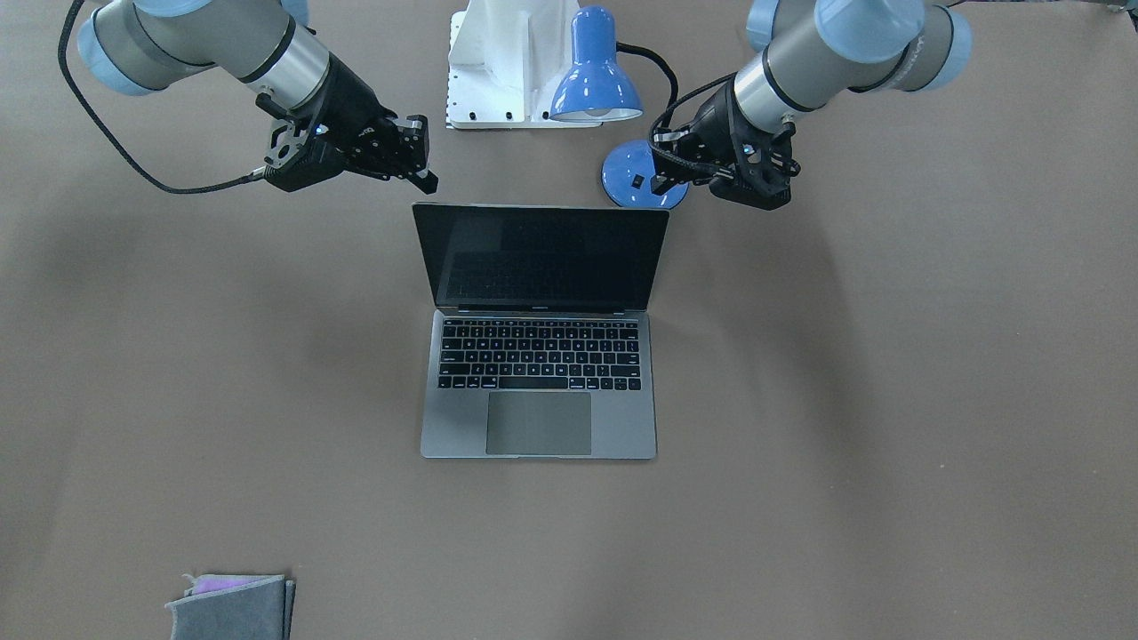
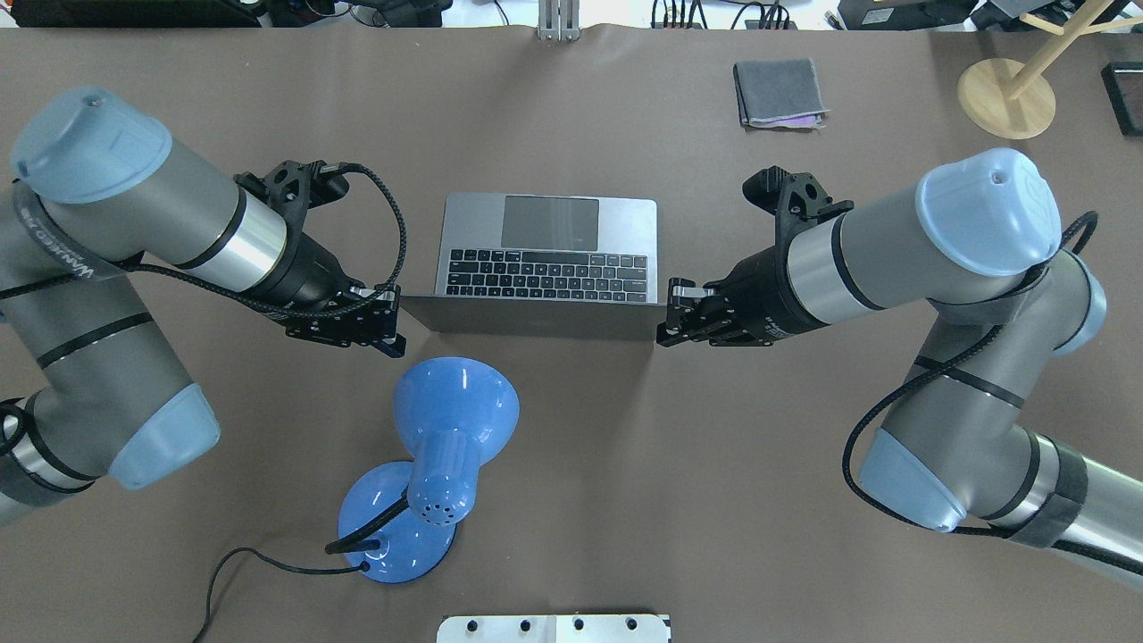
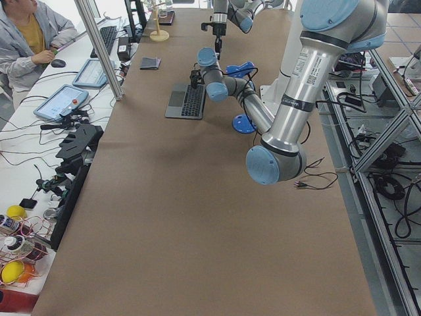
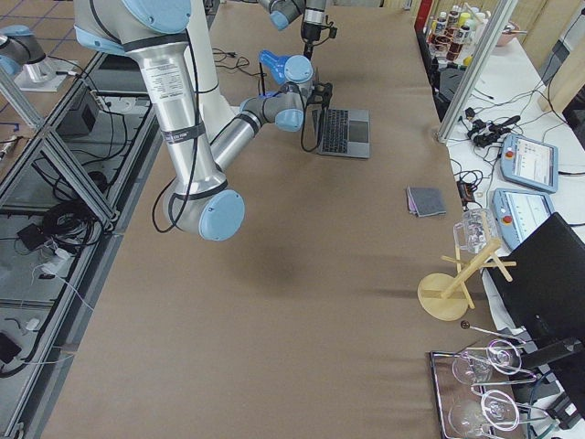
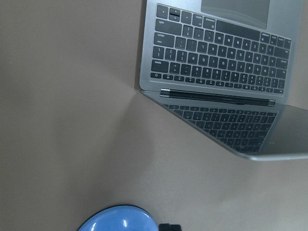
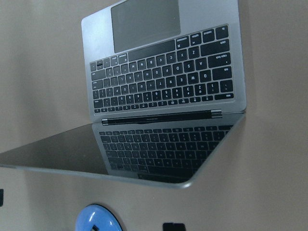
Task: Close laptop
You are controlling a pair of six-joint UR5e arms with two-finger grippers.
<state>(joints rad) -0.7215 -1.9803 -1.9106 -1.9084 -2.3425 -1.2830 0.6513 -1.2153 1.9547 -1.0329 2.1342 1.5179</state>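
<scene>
Laptop [image 1: 539,356] stands open between left pincer [image 2: 390,320] and right pincer [image 2: 671,311].

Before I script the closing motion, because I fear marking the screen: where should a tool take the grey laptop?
Probably the top edge of the lid on the slim space-grey metal laptop, near a corner, coming from the robot's side. The lid stands open, back to the robot, so that free edge is farthest from the hinge and clear of the dark screen.
</scene>
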